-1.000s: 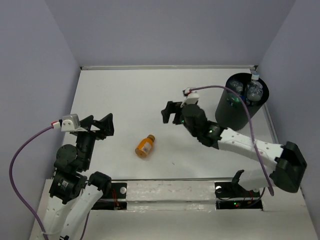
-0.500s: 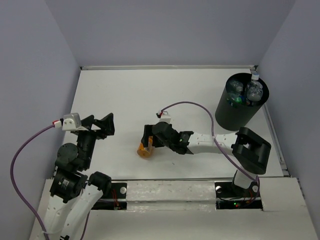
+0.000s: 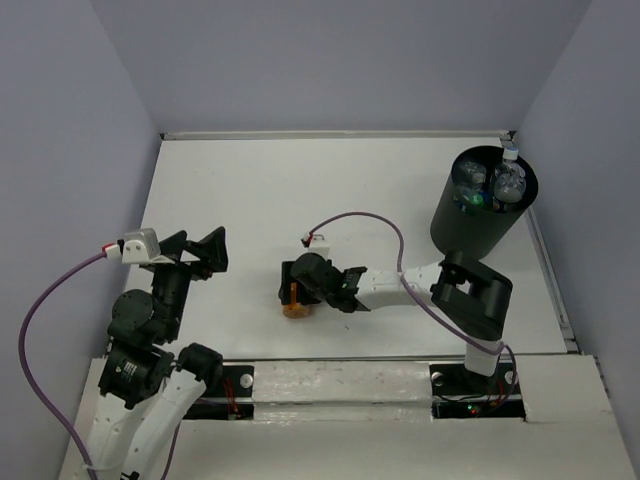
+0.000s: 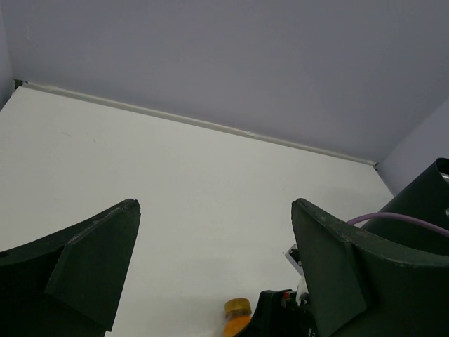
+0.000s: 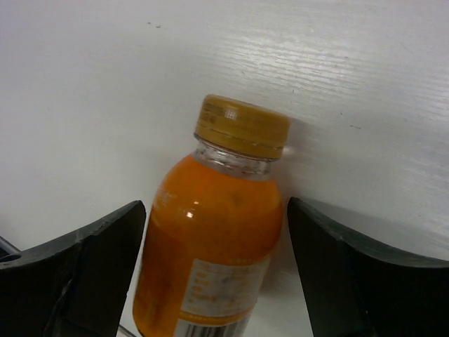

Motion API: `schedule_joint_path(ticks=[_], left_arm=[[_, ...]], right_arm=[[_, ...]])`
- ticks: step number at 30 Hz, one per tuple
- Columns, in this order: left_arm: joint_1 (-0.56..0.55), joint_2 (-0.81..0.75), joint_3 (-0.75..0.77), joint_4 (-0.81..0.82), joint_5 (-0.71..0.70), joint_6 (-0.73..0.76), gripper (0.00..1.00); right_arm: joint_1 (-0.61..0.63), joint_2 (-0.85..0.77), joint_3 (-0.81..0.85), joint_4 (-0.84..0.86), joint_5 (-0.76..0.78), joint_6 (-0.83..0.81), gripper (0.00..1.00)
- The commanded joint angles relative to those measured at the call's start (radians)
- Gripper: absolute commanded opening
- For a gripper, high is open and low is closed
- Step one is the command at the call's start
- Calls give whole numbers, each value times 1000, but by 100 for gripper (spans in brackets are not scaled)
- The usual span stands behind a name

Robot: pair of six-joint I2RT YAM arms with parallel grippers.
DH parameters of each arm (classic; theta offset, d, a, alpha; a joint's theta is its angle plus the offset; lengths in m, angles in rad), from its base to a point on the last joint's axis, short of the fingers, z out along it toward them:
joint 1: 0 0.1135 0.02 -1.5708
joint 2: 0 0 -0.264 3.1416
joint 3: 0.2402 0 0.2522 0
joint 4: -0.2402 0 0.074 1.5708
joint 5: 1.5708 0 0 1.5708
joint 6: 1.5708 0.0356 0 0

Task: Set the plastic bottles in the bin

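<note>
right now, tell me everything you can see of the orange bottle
The orange bottle is small and squat, clear plastic full of orange liquid, with an amber cap and a pale printed label partly visible. It lies on its side on the white table, closed, between the open fingers of the right end effector; contact is not clear.

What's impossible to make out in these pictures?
Top view: the right claw hides most of the orange bottle.
Right wrist view: the bottle's base is cut off by the bottom edge; its label print is too blurred to read.
Top view: bottles inside the bin are too small to count.
</note>
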Motion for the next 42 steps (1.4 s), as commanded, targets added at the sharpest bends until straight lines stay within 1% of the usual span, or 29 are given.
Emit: schedule_joint_path(ticks=[1, 2, 4, 5, 6, 7, 8, 9, 10, 11, 12, 13, 14, 15, 16, 17, 18, 19, 20, 21, 25, 27, 31, 35, 37, 38, 42], left_arm=[[9, -7, -3, 49, 8, 16, 99], [9, -8, -3, 49, 8, 18, 99], [9, -10, -1, 49, 8, 16, 99], [9, -11, -3, 49, 8, 16, 99], [9, -10, -3, 51, 8, 18, 99], [9, -8, -1, 49, 8, 16, 99], [9, -8, -3, 49, 9, 18, 99], [10, -8, -3, 49, 9, 18, 99], [10, -8, -1, 51, 9, 16, 99], [9, -8, -3, 51, 11, 16, 99], [9, -8, -3, 49, 11, 18, 99], [10, -8, -3, 49, 12, 18, 99], [9, -11, -3, 51, 12, 16, 99], [9, -22, -3, 49, 14, 19, 99], [9, -22, -1, 49, 14, 19, 99], [10, -29, -3, 51, 14, 18, 99], [10, -33, -4, 52, 17, 18, 99], [9, -36, -4, 52, 20, 19, 99], [9, -39, -4, 55, 20, 18, 99], [10, -40, -3, 55, 21, 19, 99], [9, -42, -6, 62, 40, 19, 99], [7, -42, -4, 62, 43, 19, 99], [6, -51, -4, 57, 37, 19, 99], [6, -49, -6, 57, 34, 18, 99], [6, -46, -4, 57, 34, 18, 99], [6, -43, -6, 57, 37, 18, 99], [1, -37, -6, 60, 38, 18, 99]], right_arm=[[5, 13, 21, -38, 53, 9, 78], [5, 5, 17, -43, 58, 9, 74], [5, -10, 6, -53, 73, 0, 58], [5, -21, 3, -58, 81, -9, 54], [5, -56, 1, -66, 113, -32, 52], [5, -82, 1, -79, 135, -48, 44], [5, -111, 1, -83, 156, -67, 42], [-8, -143, 3, -84, 190, -121, 41], [-18, -209, 10, -92, 205, -150, 41], [-49, -245, 15, -96, 219, -184, 41], [-69, -280, 21, -104, 265, -251, 40], [-90, -317, 27, -116, 297, -284, 40], [-116, -393, 35, -135, 332, -323, 40], [-264, -515, 62, -144, 447, -483, 40], [-265, -556, 63, -144, 448, -485, 40], [-314, -590, 84, -142, 467, -520, 40], [-425, -617, 99, -141, 478, -593, 40], [-481, -662, 115, -142, 472, -627, 40], [-527, -662, 127, -141, 483, -653, 40], [-629, -684, 157, -136, 495, -720, 40], [-777, -644, 248, -158, 465, -861, 40], [-801, -595, 279, -165, 458, -945, 40], [-847, -532, 294, -178, 429, -979, 41], [-870, -501, 264, -179, 455, -976, 41], [-882, -509, 239, -179, 469, -953, 41], [-909, -513, 233, -181, 474, -935, 41], [-933, -536, 201, -195, 503, -902, 41]])
